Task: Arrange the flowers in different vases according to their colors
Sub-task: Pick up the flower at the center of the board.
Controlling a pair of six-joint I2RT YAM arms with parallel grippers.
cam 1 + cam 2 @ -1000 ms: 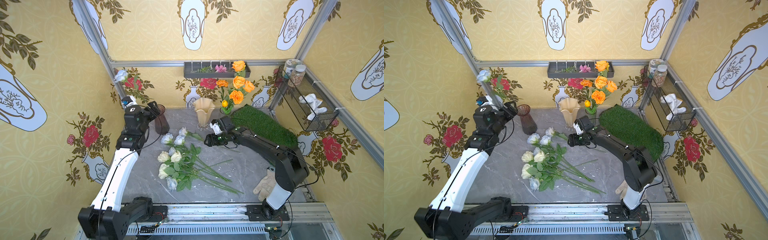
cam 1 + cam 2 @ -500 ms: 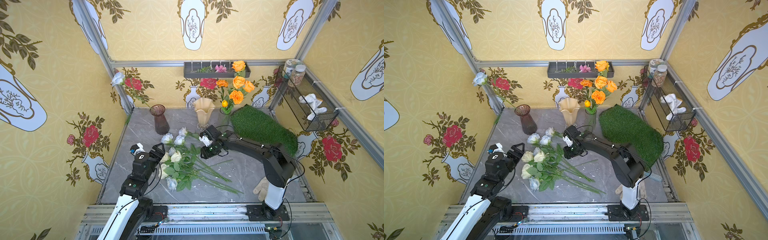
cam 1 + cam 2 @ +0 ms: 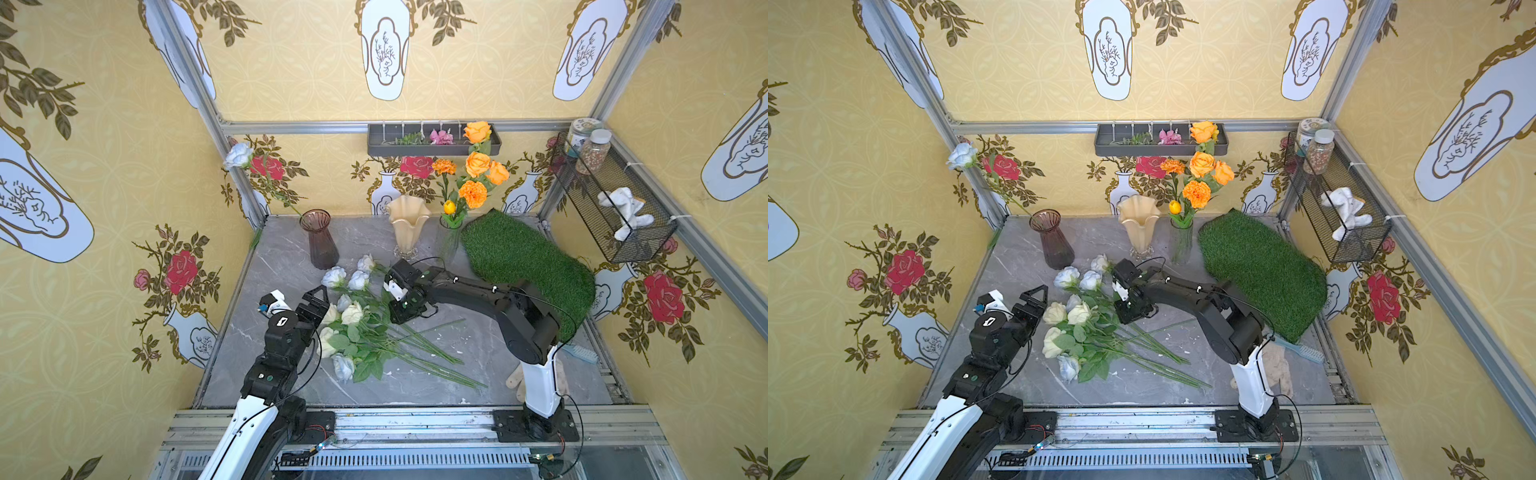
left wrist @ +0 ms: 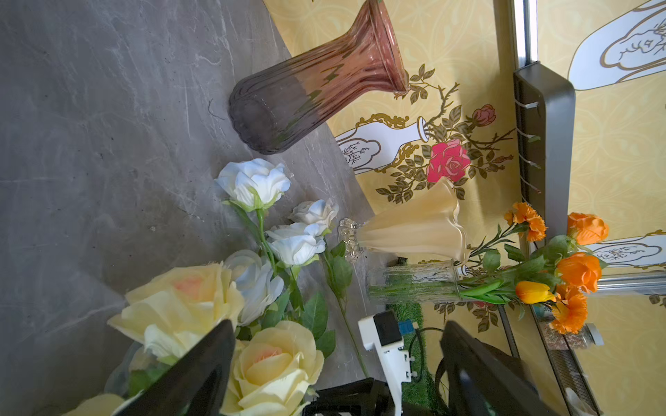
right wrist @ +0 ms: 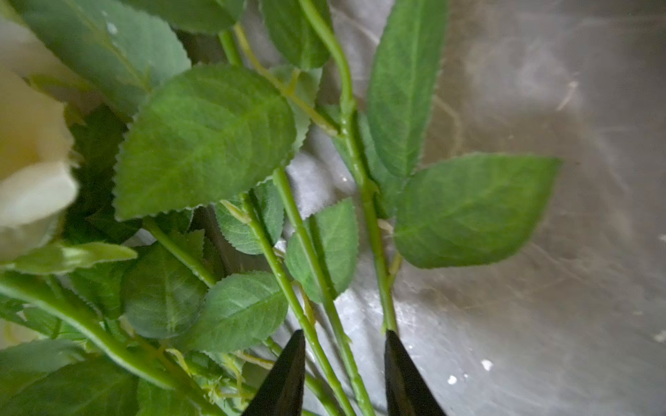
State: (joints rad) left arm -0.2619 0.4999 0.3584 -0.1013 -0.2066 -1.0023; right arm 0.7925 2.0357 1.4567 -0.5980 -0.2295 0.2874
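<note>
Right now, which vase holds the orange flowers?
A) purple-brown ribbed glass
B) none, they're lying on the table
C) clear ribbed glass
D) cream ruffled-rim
C: the orange flowers stand upright with their stems down in the clear ribbed glass vase, next to the cream vase.

Robot test booth, wallpapered panels [image 3: 291, 62], aluminium frame [image 3: 374, 126]

Glove at table front right; flowers [image 3: 361, 332] heap mid-way, vases [image 3: 320, 245] line the back
</note>
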